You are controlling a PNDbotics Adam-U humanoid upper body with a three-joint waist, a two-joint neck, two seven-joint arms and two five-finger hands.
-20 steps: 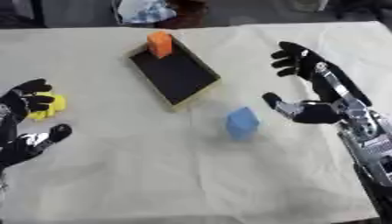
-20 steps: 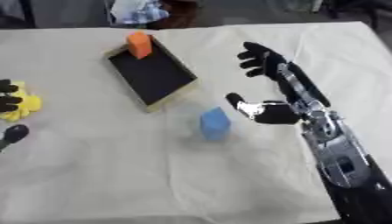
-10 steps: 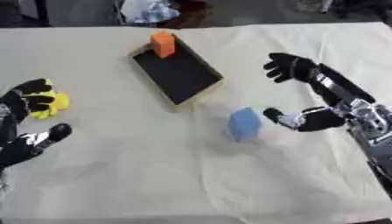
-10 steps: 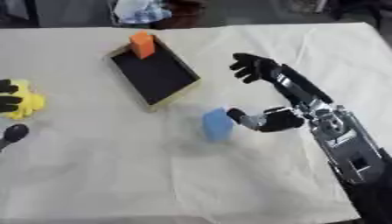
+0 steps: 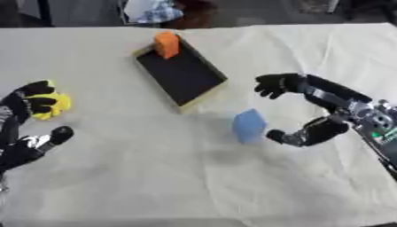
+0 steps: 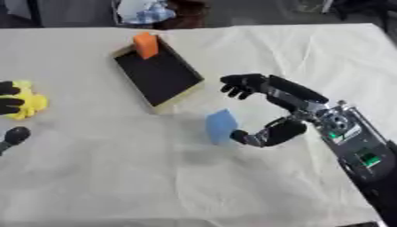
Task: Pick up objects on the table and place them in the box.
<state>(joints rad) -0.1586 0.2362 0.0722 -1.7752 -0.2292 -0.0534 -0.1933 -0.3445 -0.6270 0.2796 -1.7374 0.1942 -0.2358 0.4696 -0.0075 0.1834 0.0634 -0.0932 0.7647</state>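
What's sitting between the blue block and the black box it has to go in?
Nothing visible. Only bare cloth lies between the blue block and the black, tan-rimmed box; the orange block stands at the box's far end. The right hand flanks the block.

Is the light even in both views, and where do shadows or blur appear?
Left eye view: soft, even light on the cloth, no glare; a faint shadow lies under the blue block; the right hand is slightly smeared. Right eye view: the same soft light; the box interior is dark; the left hand over the yellow object is cut off by the edge.
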